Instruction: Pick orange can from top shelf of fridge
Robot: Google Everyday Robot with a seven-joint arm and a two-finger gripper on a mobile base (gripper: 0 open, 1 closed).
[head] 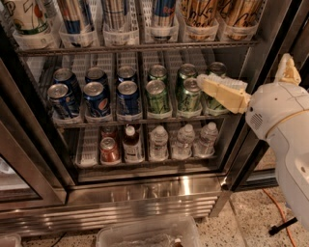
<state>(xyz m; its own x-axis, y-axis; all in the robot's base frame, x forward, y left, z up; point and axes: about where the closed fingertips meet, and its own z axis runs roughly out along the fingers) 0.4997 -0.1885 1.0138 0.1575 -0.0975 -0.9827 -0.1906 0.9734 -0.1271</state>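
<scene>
Two orange cans [200, 12] [239, 11] stand in clear lane trays at the right end of the top shelf [135, 48] of the fridge [145, 200]; only their lower halves show. My gripper [244, 71] is at the right, in front of the middle rack and below the orange cans. It is open: one tan finger [222, 92] reaches left across the green cans [188, 94], and the other finger [288, 68] points up by the door frame. It holds nothing.
A white can and blue-and-silver tall cans [116, 14] fill the top shelf's left lanes. Short blue cans [96, 99] stand on the middle rack, bottles [158, 142] on the bottom rack. A dark door frame [34, 144] stands left. A clear plastic bin [145, 234] and an orange cable [274, 202] lie on the floor.
</scene>
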